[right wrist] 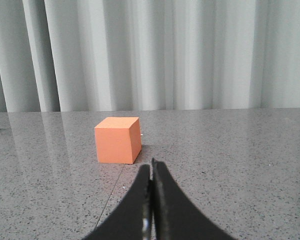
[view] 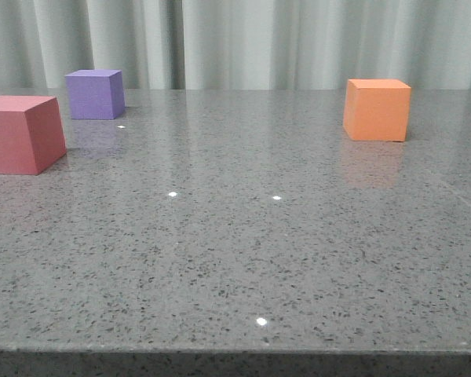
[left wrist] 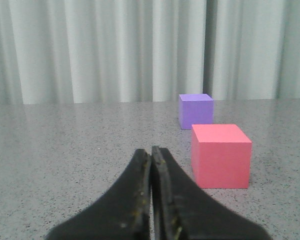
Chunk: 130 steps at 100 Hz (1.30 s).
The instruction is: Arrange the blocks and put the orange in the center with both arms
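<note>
I've got both end effectors pressed closed and empty: left end effector [left wrist: 151, 152] facing the pinkish-red cube [view: 20, 133] and purple cube [view: 95, 93] far left, right end effector [right wrist: 151, 167] facing the orange cube [view: 377, 109] far right, table [view: 243, 259] centre unoccupied.

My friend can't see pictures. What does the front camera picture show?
Three plain cubes sit on a speckled grey table in front of pale curtains. A pinkish-red cube is at the left edge, a purple cube is just behind it, and an orange cube stands alone on the right. No robot arms show.
</note>
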Tool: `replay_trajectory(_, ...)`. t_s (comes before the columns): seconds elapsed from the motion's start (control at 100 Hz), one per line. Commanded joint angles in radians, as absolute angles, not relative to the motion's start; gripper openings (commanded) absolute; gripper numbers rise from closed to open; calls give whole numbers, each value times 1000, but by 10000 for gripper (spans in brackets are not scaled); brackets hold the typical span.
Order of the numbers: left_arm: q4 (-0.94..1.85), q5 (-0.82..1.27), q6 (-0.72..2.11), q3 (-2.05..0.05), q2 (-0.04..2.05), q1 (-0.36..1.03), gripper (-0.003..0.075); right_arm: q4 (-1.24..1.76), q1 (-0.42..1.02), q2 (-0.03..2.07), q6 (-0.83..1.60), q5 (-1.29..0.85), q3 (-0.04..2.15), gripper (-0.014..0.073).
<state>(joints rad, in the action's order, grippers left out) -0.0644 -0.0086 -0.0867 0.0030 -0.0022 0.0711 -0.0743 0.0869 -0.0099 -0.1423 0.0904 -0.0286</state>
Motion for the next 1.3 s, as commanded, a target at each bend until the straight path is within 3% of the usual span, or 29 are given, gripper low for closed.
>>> replay_trajectory(0.0,-65,-90,-90,45,-40,72,-20,-79,82,-26,-135,171,-9,-110)
replay_trajectory(0.4,-65,-90,-90,45,-40,72,-20,-79,82,-26,-135,173,13,-110)
replay_trajectory(0.65,-65,-90,-90,45,-40,72,-20,-78,82,15,-135,-128,248,-110)
replay_trajectory(1.06,-65,-90,-90,45,-40,72,-20,-16,82,469,-135,-689,771,-110)
replay_trajectory(1.29,-65,-90,-90,45,-40,72,-20,21,82,671,-135,-746,883,-110)
